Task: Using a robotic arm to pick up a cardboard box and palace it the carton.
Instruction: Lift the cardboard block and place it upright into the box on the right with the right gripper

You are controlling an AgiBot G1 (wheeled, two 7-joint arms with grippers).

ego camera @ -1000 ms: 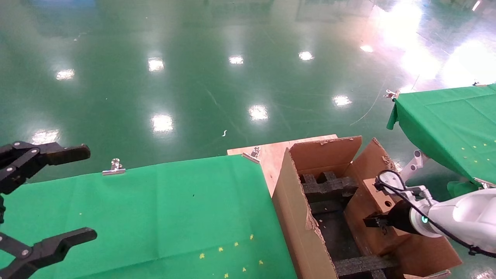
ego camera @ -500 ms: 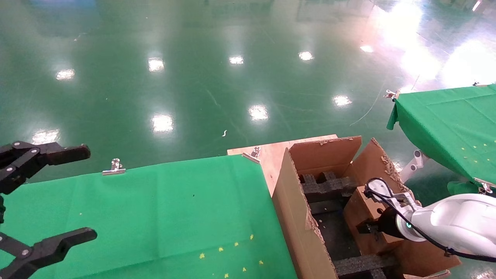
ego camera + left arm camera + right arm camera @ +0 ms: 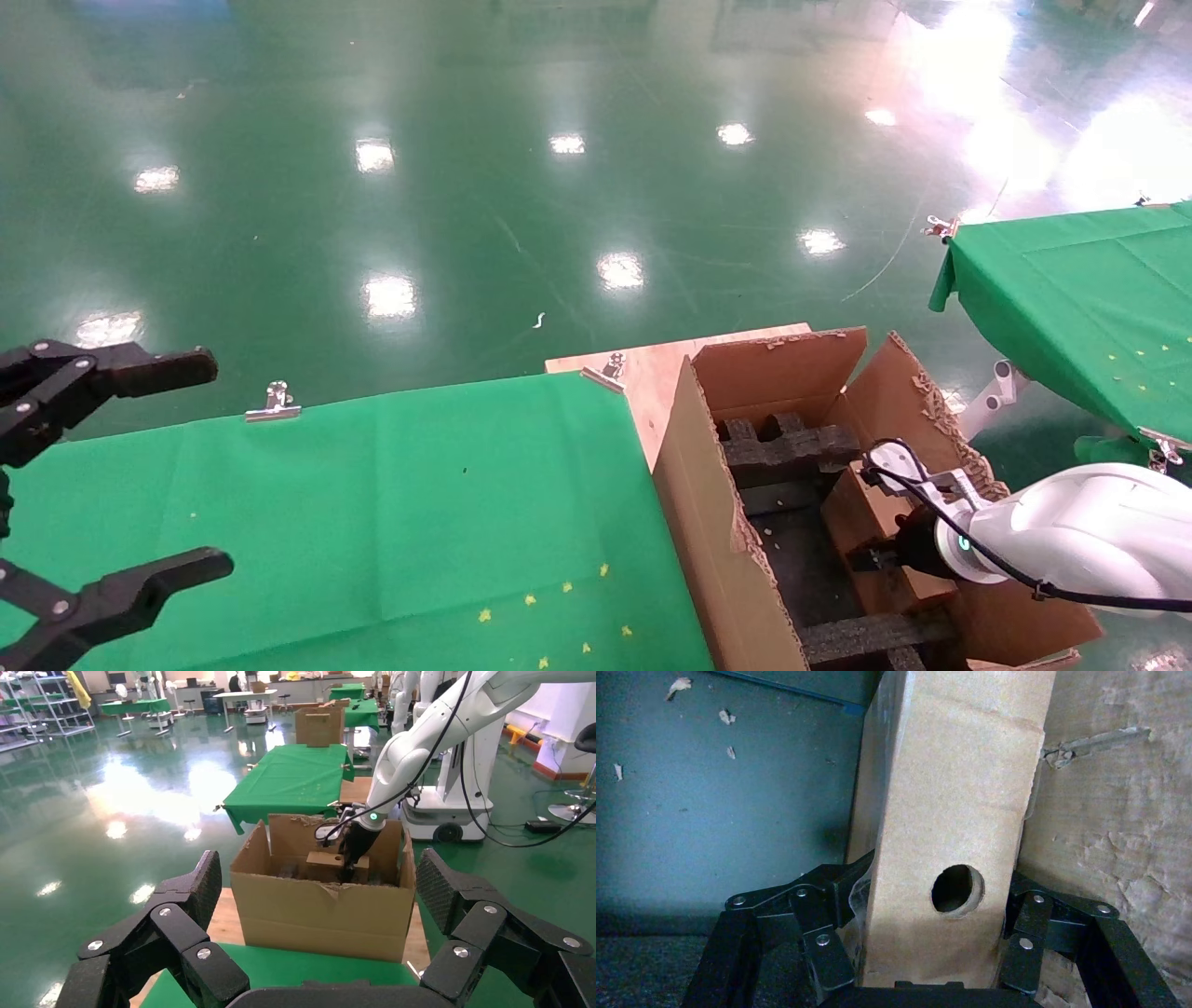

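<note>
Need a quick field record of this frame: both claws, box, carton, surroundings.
right claw: shut on the cardboard box, down inside the carton
cardboard box: small, closed, round hole in the face toward the wrist camera, beside the carton's right wall
carton: open, torn flaps, black foam inserts inside
left claw: open, idle over the green table
second green table: on the right

cardboard box [image 3: 861,522] lower part | hidden behind right claw [image 3: 885,557]
</note>
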